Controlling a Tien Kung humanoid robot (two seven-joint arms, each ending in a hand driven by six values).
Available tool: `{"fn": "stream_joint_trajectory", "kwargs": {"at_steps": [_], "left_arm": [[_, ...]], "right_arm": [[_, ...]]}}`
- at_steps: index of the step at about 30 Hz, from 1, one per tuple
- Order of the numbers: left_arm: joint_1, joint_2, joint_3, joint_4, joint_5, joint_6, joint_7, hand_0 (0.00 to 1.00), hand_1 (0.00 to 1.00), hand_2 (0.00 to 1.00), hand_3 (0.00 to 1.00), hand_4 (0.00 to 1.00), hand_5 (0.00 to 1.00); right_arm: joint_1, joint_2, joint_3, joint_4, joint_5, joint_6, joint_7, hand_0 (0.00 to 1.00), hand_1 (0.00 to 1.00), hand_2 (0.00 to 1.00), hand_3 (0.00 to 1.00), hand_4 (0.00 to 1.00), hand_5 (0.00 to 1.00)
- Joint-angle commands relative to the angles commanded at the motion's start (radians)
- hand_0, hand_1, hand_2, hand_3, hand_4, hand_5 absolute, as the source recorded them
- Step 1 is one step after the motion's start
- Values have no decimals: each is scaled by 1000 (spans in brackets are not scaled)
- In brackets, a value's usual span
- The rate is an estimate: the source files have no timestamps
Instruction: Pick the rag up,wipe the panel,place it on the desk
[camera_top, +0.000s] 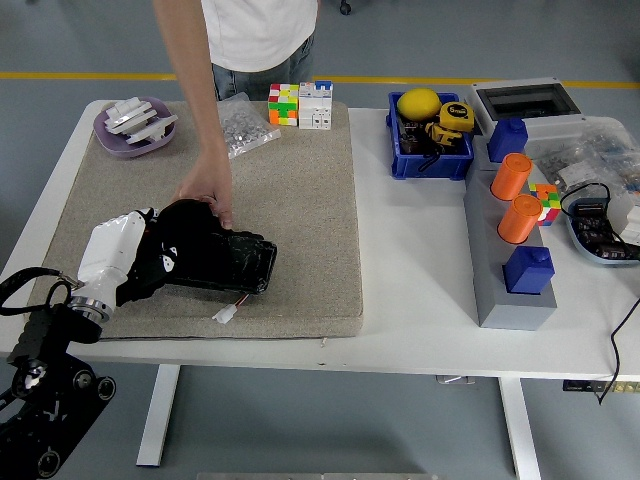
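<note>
Head view. A tan mat (300, 200) covers the left half of the white table (420, 290), and everything below is placed against it.

The black panel (225, 262) lies flat on the mat's near-left part, its long side running left to right, with a small white plug (224, 316) on thin wires just in front of it near the mat's front edge. The left hand (160, 255) comes in from beyond the mat's near-left corner and sits on the panel's left end. Its shell is white, and the black rag (185, 225) is bunched at it over that end of the panel; the fingers seem closed on the cloth, though the rag hides their exact curl. The white shell (108, 255) slants back toward the corner.

A person stands beyond the mat's far edge. Their hand (208, 185) reaches down and rests fingertips on the panel's far edge, just right of the rag.

On the mat's far-left corner sits a purple dish (134, 141) holding white parts. Along the far edge lie a clear bag (243, 128) and a colour cube (283, 104) beside a white block (315, 104).

Right of the mat, well apart from it, stand a blue bin (430, 160) and a grey rack (510, 290) carrying two orange cylinders (512, 175).
</note>
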Motion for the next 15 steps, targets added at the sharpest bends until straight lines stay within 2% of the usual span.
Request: {"fn": "stream_joint_trajectory", "kwargs": {"at_steps": [8, 15], "left_arm": [[-20, 15, 101, -43, 5, -4, 12, 260, 257, 499, 462, 159, 2], [-33, 12, 172, -57, 2, -6, 19, 260, 257, 498, 462, 159, 2]], "right_arm": [[0, 1, 3, 0, -2, 3, 1, 528, 571, 658, 566, 973, 422], [1, 1, 10, 0, -10, 6, 3, 529, 571, 658, 565, 973, 424]]}}
